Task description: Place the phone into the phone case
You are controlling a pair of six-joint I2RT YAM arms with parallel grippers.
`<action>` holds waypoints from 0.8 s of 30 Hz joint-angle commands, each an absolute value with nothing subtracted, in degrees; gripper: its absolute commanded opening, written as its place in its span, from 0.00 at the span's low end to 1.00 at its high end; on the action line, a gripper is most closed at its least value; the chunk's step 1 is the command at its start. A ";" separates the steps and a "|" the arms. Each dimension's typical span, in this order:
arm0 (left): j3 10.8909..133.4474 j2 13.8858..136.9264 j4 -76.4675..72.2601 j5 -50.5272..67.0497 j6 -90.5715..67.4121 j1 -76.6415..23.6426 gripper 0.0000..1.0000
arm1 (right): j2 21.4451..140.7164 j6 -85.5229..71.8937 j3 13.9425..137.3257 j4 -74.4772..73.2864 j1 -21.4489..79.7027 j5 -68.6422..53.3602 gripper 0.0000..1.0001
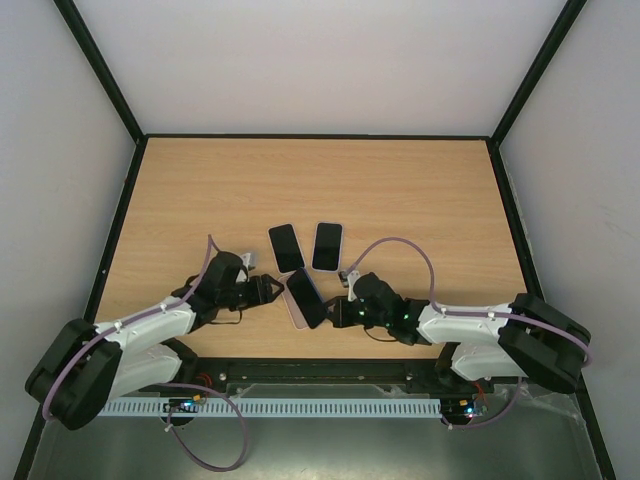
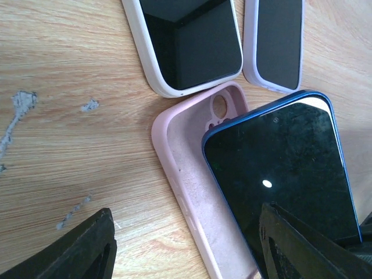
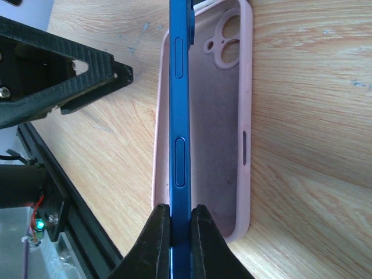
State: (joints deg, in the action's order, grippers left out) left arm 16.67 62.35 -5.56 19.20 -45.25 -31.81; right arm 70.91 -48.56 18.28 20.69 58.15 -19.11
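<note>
From where I stand, everything centres on the pale pink soft silicone phone case [image 2: 181, 142], lying open side up on the light wooden table [image 1: 420, 200]. The right gripper [image 3: 181, 229] is clamped hard on the blue-framed phone with a dark glass screen [image 2: 279, 168]. It pinches the near end by front and back, so the long side edges are free to meet the case walls. The phone is held slightly tilted, screen up, over the case. Its lower long edge hangs clear of the walls and the screen leans away from the hollow, which looks like an attempt to seat one side before folding it flat.

The phone's far corner sits just beside the round camera cutout [image 2: 221, 107] at the case's far end, so the two seem lined up lengthwise.

The left gripper [image 1: 272, 290] waits on the case's other side, fingers spread wide and holding nothing. I'd guess it is there to brace the case against sliding. Whether it touches the rim I cannot tell.

Just beyond the case's far end lie a phone in a white case [image 2: 186, 40] and a phone in a lilac case [image 2: 279, 40], both flat and out of play.
</note>
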 commanded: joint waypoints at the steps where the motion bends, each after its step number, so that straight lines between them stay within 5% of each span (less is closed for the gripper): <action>1: 15.19 63.30 -10.95 21.14 -47.24 -31.87 0.67 | 70.02 -50.96 19.69 27.08 58.12 -19.90 0.02; 24: 11.74 67.88 -20.84 20.17 -52.80 -36.86 0.63 | 79.08 -54.68 16.07 37.55 58.10 -20.48 0.02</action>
State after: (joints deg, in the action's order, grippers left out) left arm 12.80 66.00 -17.02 20.93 -51.27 -35.35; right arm 78.28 -52.69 17.12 31.70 58.13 -19.97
